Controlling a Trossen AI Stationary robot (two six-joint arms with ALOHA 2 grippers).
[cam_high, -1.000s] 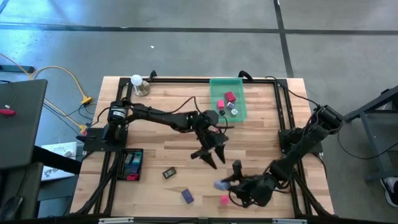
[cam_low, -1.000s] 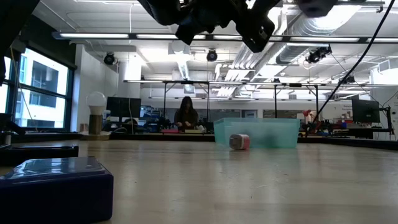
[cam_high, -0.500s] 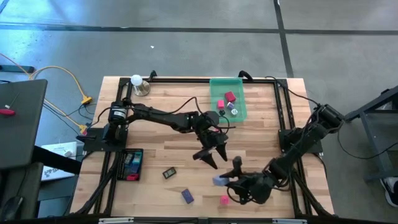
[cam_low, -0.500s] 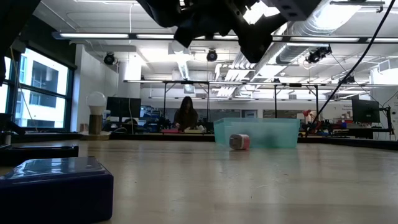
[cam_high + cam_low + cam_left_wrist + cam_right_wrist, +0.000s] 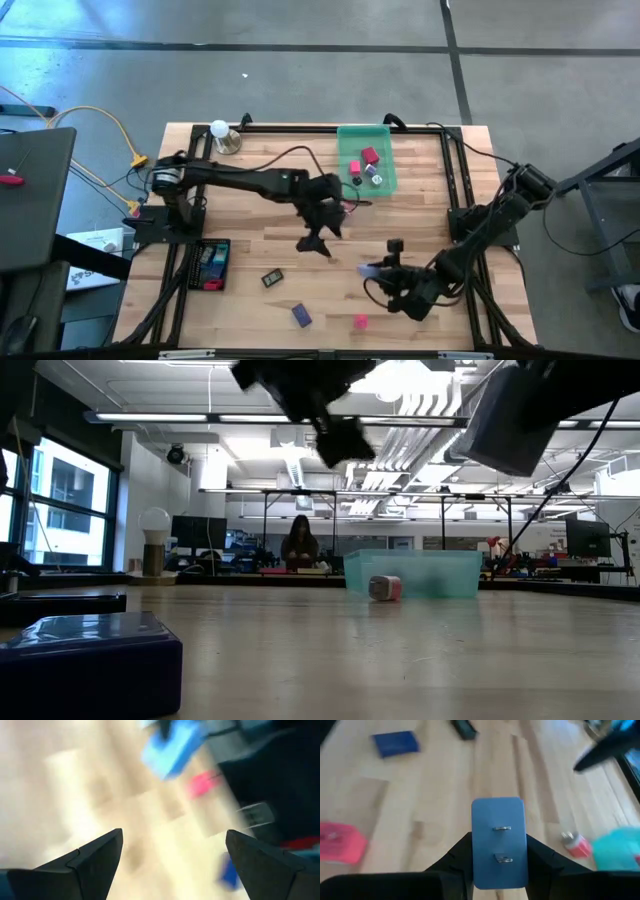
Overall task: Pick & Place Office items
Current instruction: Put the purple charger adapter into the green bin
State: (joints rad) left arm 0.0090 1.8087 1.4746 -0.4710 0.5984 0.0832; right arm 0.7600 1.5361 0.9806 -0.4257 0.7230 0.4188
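From above, left gripper (image 5: 318,243) over mid-table, fingers spread wide, nothing between them; right gripper (image 5: 378,270) nearer the front edge, clamped on a light blue block (image 5: 370,270) lifted off the wood. Translucent green tray (image 5: 386,180) at the far side with a red block (image 5: 369,156) and small pieces inside; black tray (image 5: 209,265) at the left front; small dark piece (image 5: 271,278), dark blue flat piece (image 5: 301,316) and pink block (image 5: 359,321) loose on the table; white ball lamp (image 5: 220,130) at the far left corner. At table height, dark blue box (image 5: 90,660) close up, green tray (image 5: 412,574) far across with a red-and-white piece (image 5: 385,588) in front of it, person (image 5: 300,547) seated in the room behind. Through the left wrist, blurred: two dark fingers (image 5: 95,855) set well apart, empty, a blue block (image 5: 172,747) and pink piece (image 5: 204,785) beyond. Through the right wrist, blue block (image 5: 499,841) with two metal clips on its face gripped between the fingers, above bare wood; dark blue flat piece (image 5: 395,743) and pink block (image 5: 340,842) lying apart on the table.
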